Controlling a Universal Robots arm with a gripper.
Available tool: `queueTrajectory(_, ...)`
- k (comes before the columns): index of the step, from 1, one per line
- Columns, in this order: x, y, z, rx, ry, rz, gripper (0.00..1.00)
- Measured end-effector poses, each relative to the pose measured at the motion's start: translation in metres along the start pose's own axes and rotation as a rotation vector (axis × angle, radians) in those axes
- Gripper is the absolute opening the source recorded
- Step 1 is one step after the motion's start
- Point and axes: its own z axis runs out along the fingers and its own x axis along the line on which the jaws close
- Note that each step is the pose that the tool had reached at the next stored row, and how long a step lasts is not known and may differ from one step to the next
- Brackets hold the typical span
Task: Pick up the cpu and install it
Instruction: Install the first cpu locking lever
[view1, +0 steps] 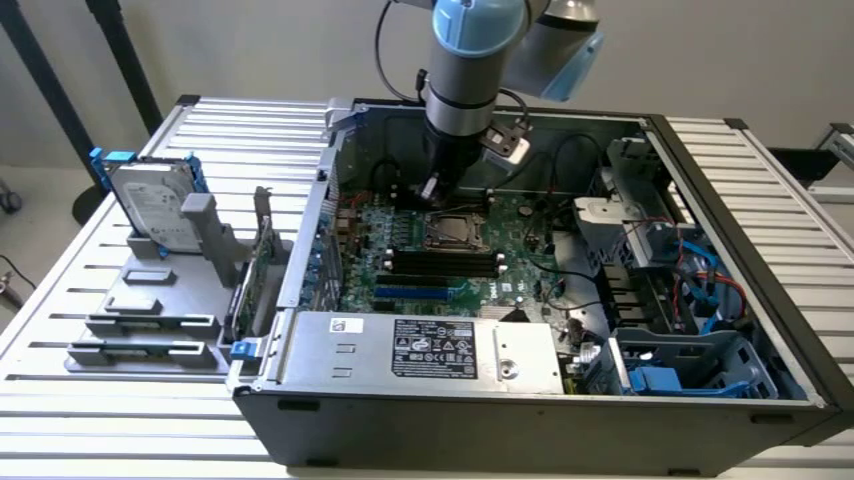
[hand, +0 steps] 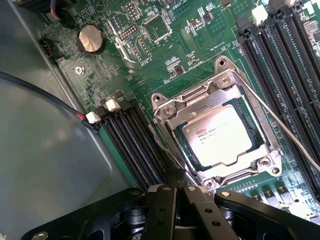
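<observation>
White slatted counter (view1: 80, 330) carries an open grey computer case (view1: 534, 410) with a green motherboard (view1: 454, 250) inside. At the board's middle the cpu (hand: 216, 135) lies flat in its metal-framed socket (hand: 220, 132), its printed writing too small to read. Just beyond the socket's far left corner, the hand (hand: 175, 192) hangs closed and holds nothing. Near the case's front sits a power supply (view1: 414, 350) with an unreadable black label. On the exterior view's left, a hard drive (view1: 154, 205) stands upright in a grey holder (view1: 154, 310).
</observation>
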Motion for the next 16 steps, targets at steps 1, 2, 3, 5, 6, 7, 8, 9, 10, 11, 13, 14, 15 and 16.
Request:
queueTrajectory(1,0.0002,0.0004,0.0,0.0,0.0,0.0,0.11)
queueTrajectory(2,0.0004,0.0007,0.0,0.0,0.0,0.0,0.11)
queueTrajectory(3,0.0005,0.001,0.0,0.0,0.0,0.0,0.11)
queueTrajectory(5,0.0006,0.0012,0.0001,-0.0001,0.0,0.0,0.11)
queueTrajectory(6,0.0005,0.0014,0.0002,-0.0001,-0.0001,0.0,0.11)
queueTrajectory(7,0.0004,0.0015,0.0003,0.0,-0.0001,0.0,0.11)
queueTrajectory(8,0.0003,0.0016,0.0004,0.0,-0.0002,-0.001,0.11)
queueTrajectory(9,0.0002,0.0017,0.0006,0.0,-0.0004,-0.001,0.11)
queueTrajectory(10,0.0001,0.0019,0.0008,0.0,-0.0004,-0.001,0.11)
queueTrajectory(11,0.0,0.002,0.0011,0.0001,-0.0004,-0.001,0.11)
queueTrajectory(13,-0.0002,0.0025,0.0014,0.0002,-0.0004,-0.002,0.11)
queueTrajectory(14,-0.0004,0.0027,0.0016,0.0002,-0.0004,-0.002,0.11)
queueTrajectory(15,-0.0005,0.003,0.0018,0.0002,-0.0003,-0.002,0.11)
queueTrajectory(16,-0.0006,0.0032,0.0019,0.0003,-0.0004,-0.002,0.11)
